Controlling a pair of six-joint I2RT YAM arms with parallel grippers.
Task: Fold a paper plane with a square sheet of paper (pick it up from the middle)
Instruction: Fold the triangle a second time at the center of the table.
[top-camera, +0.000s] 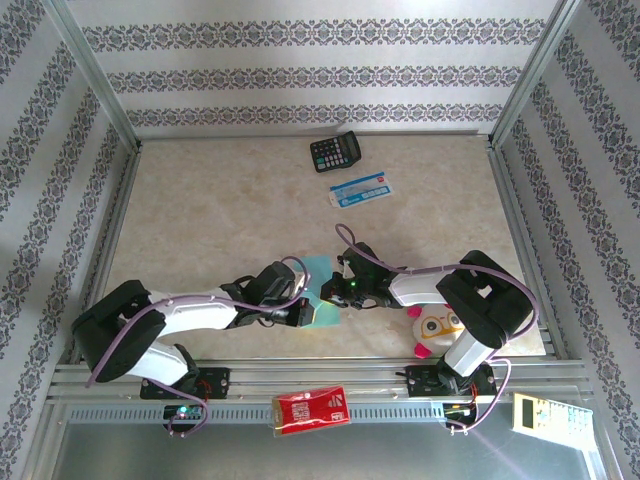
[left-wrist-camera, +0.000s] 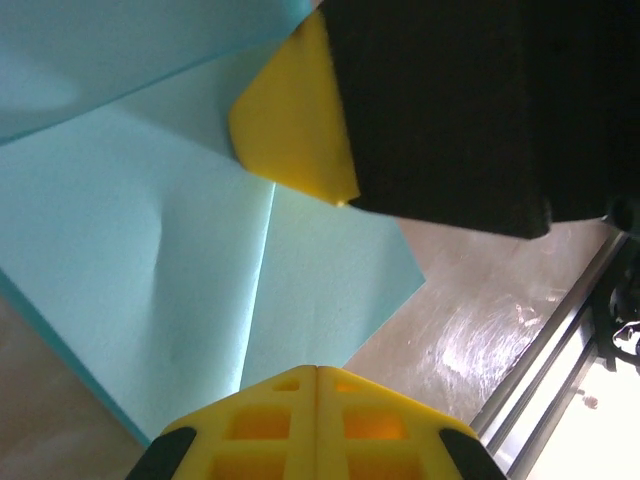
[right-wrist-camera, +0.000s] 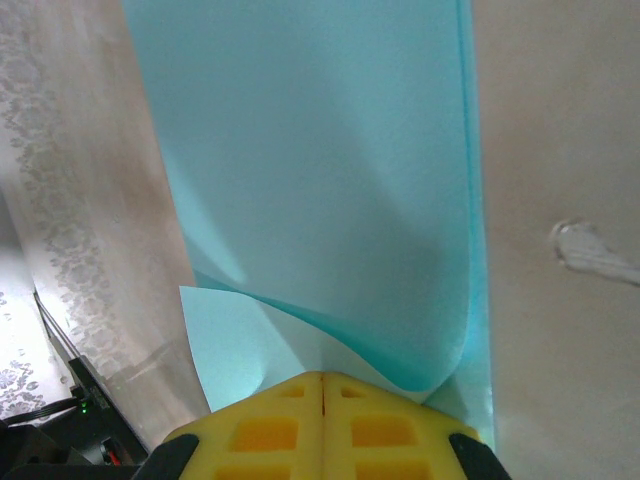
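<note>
Because seemingly thin, limp and crease-prone, take light turquoise square sheet of paper (right-wrist-camera: 320, 180) near mid-edge. Noted right gripper (right-wrist-camera: 322, 378) clamped on curled flap, left gripper (left-wrist-camera: 317, 372) closed atop sheet.

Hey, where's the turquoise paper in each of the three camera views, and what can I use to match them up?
Top external: paper low centre, between left claw and right claw.
Left wrist: paper covers the left half, creased, above the left claw.
Right wrist: paper is a tall curled band down the centre, above the right claw.
Shared landmark: the beige marbled table around the paper.
</note>
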